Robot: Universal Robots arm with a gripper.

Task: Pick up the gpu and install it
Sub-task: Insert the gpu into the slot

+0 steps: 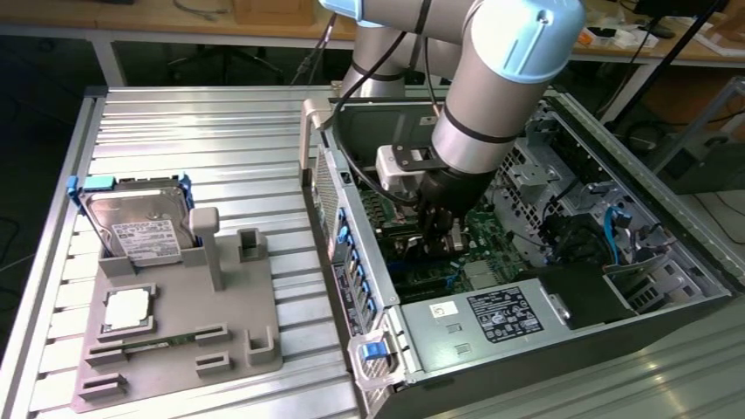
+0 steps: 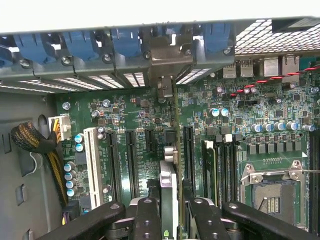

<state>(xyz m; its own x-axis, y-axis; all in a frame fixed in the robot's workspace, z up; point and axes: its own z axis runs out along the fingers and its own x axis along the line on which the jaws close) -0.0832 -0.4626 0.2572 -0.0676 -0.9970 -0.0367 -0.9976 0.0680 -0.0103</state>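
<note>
My gripper [image 2: 170,212] is shut on the gpu [image 2: 169,172], which I see edge-on as a thin card running between the two black fingers [image 2: 146,220]. The card stands upright over the green motherboard [image 2: 235,110], in line with the black expansion slots [image 2: 187,150]. Its silver end bracket [image 2: 167,60] sits against the case's rear slot openings, among the blue retaining clips [image 2: 125,42]. In the exterior view the gripper [image 1: 440,234] reaches down inside the open computer case [image 1: 489,323]; there the arm and fingers mostly hide the card.
A white slot [image 2: 92,160], a cable bundle [image 2: 35,142] and the CPU socket [image 2: 272,187] flank the card. On the exterior view's left, a grey fixture [image 1: 250,288] holds a hard drive [image 1: 140,231], a processor [image 1: 126,310] and a RAM stick [image 1: 157,342].
</note>
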